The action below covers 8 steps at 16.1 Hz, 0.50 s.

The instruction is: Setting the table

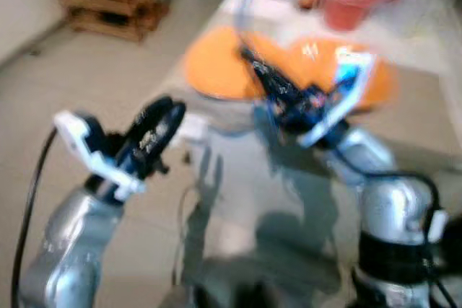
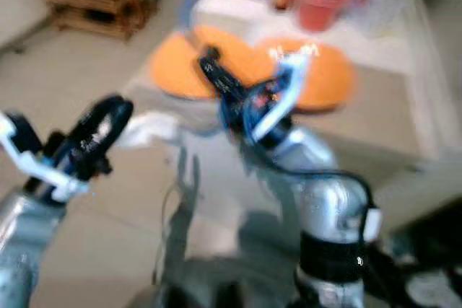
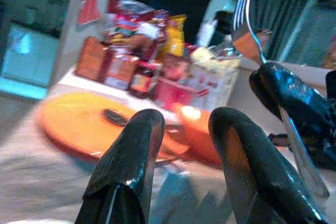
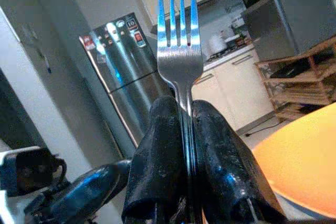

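I note a shiny steel fork (image 4: 180,51), tines up, clamped in my right hand (image 4: 188,129); left hand (image 3: 181,150) raised alongside, fingers parted, empty.

You have two round orange dishes (image 1: 216,70) side by side at the frame's upper centre on the counter (image 1: 419,117); a red bucket (image 1: 350,5) and packaged groceries (image 3: 136,51) stand behind them.

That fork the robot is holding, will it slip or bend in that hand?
The fork looks like polished metal, so it is probably stiff and unlikely to bend. Its shiny handle may be slippery: the right hand pinches it only along the thin stem between two smooth black fingers. Standing tines-up, it might twist or slide if bumped against the table.
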### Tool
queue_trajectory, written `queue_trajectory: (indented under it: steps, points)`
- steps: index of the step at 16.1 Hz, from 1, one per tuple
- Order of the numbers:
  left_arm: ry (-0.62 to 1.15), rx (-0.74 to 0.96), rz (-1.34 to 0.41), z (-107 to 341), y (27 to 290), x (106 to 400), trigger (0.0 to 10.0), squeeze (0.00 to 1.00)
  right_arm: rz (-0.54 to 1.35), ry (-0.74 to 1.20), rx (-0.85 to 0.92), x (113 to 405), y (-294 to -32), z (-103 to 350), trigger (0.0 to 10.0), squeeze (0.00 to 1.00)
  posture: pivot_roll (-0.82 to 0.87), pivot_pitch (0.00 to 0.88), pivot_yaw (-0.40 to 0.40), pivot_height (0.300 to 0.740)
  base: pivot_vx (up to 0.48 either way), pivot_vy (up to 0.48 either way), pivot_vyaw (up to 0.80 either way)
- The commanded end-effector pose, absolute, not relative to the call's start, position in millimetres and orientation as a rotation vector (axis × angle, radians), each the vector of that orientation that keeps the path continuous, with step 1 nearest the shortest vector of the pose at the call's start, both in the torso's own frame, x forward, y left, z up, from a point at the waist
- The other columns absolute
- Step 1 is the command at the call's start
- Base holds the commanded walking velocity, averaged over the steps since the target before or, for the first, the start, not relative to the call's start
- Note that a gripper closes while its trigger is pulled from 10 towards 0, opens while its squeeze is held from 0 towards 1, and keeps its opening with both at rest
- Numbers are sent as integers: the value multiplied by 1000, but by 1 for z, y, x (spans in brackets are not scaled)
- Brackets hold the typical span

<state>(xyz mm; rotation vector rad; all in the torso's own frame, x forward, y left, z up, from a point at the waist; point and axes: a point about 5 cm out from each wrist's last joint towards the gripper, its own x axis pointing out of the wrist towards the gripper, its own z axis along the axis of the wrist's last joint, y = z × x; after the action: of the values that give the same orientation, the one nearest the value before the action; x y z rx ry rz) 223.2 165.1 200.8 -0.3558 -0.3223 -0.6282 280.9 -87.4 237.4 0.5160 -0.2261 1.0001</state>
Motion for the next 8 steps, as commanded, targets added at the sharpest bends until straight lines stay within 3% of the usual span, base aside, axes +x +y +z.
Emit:
queue_trajectory:
  steps: [1,4,5,8]
  points:
    - [-324,-365,-675,203,161,219,10000,0,953,-224,495,285,-91,234,10000,0,-71,121,13,740,0,-428,0]
    - [-288,-386,-770,201,151,211,10000,0,1018,-233,500,279,-88,237,10000,0,-68,123,14,740,0,-426,-800]
    - [-278,-398,-802,200,147,209,10000,0,1029,-221,486,278,-86,236,10000,0,-73,126,16,740,0,-424,0]
    - [-269,-408,-808,198,145,208,10000,0,1066,-232,461,272,-85,236,10000,0,-76,129,16,740,0,-425,-581]
